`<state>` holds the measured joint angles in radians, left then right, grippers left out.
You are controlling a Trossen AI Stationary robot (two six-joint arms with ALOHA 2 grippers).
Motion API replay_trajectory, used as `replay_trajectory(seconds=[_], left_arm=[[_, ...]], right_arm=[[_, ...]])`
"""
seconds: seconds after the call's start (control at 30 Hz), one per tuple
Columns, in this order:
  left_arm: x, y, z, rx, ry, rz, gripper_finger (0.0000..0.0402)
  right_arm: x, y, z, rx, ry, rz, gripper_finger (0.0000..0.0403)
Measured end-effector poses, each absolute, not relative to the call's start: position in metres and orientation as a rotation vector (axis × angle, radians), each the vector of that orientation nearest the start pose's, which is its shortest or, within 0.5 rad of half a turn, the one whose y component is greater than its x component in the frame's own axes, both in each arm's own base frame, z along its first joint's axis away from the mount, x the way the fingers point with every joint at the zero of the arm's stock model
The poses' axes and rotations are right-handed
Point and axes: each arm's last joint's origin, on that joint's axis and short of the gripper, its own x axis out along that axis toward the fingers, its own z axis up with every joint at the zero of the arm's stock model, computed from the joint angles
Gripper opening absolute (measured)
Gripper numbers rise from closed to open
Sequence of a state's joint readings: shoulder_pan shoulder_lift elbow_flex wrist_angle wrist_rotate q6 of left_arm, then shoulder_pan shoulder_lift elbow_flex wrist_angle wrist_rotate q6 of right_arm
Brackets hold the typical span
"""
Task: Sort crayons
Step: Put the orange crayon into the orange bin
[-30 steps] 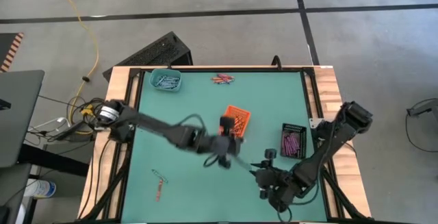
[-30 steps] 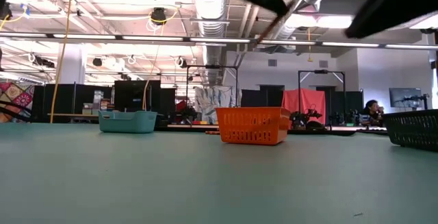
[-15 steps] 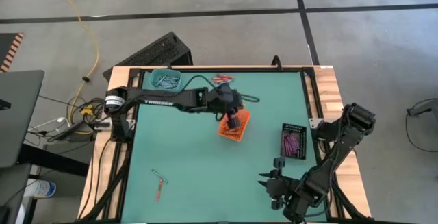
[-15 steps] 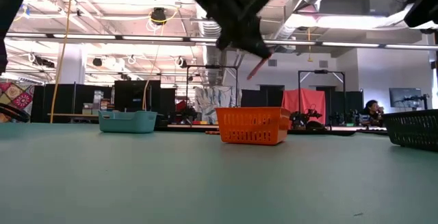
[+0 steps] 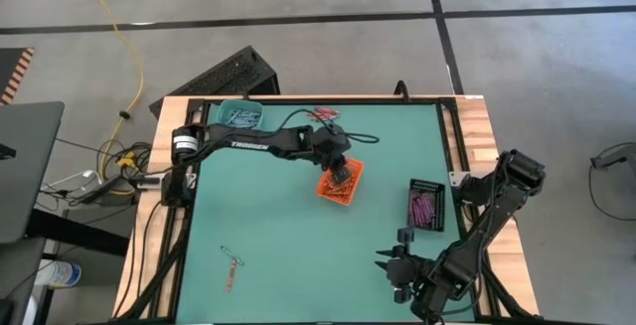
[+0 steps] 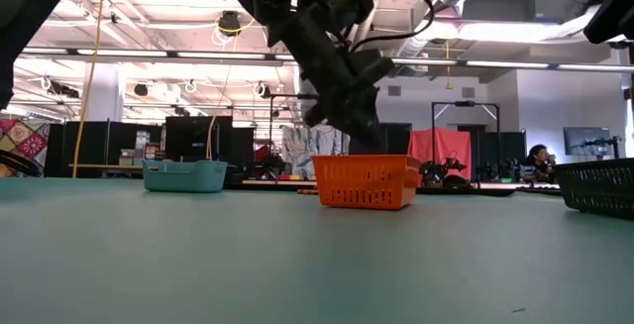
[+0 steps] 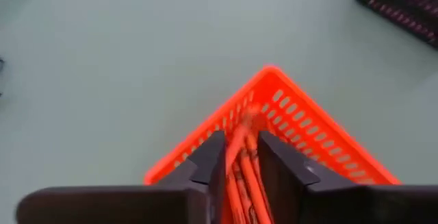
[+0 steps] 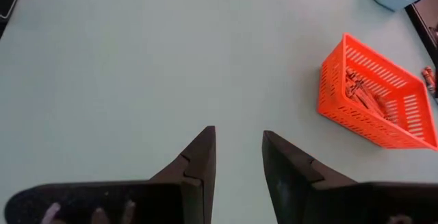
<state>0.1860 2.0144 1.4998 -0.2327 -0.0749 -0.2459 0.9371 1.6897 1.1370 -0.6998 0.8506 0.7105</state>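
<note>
My left gripper [image 5: 343, 172] hangs over the orange basket [image 5: 340, 180], fingers pointing down into it [image 6: 355, 134]. In the left wrist view the fingers [image 7: 241, 138] stand slightly apart, and a blurred orange-red crayon [image 7: 243, 122] shows between their tips above the crayons lying in the basket [image 7: 301, 125]. My right gripper [image 5: 394, 265] waits open near the table's near right edge, nothing between its fingers [image 8: 239, 142]. My left gripper's fingers stand on either side of the blurred orange-red crayon [image 7: 241, 148], coming from above over the basket. Whether they touch it, I cannot tell.
A teal tray [image 5: 240, 116] with blue-grey crayons stands at the far left. A black basket [image 5: 425, 204] with purple-pink crayons stands at the right. Loose orange-red crayons [image 5: 323, 114] lie at the far edge, and a few crayons [image 5: 231, 260] lie at the near left.
My left gripper has swung from the table's middle, beside my right gripper, toward the far edge, carrying an orange-red crayon. It has rolled and sunk down over the orange basket. My right gripper has drawn back slightly toward the near edge.
</note>
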Motion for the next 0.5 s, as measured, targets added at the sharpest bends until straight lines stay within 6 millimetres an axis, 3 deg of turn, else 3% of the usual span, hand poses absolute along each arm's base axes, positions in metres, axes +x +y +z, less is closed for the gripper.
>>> replay_trajectory(seconds=[0.13, 0.3, 0.4, 0.5], left_arm=[[0.436, 0.083, 0.210, -0.271, 0.744, 0.292, 0.0112], [0.424, 0.070, 0.232, -0.290, 0.775, 0.092, 0.0140], [0.413, 0.046, 0.239, -0.287, 0.876, -0.034, 0.0140], [0.397, 0.011, 0.240, -0.225, 1.041, -0.133, 0.0138]], right_arm=[[0.206, 0.244, 0.206, -0.301, 0.734, -0.195, 0.0118], [0.206, 0.244, 0.206, -0.300, 0.735, -0.194, 0.0118], [0.206, 0.244, 0.206, -0.300, 0.735, -0.194, 0.0118], [0.207, 0.244, 0.206, -0.301, 0.735, -0.192, 0.0118]])
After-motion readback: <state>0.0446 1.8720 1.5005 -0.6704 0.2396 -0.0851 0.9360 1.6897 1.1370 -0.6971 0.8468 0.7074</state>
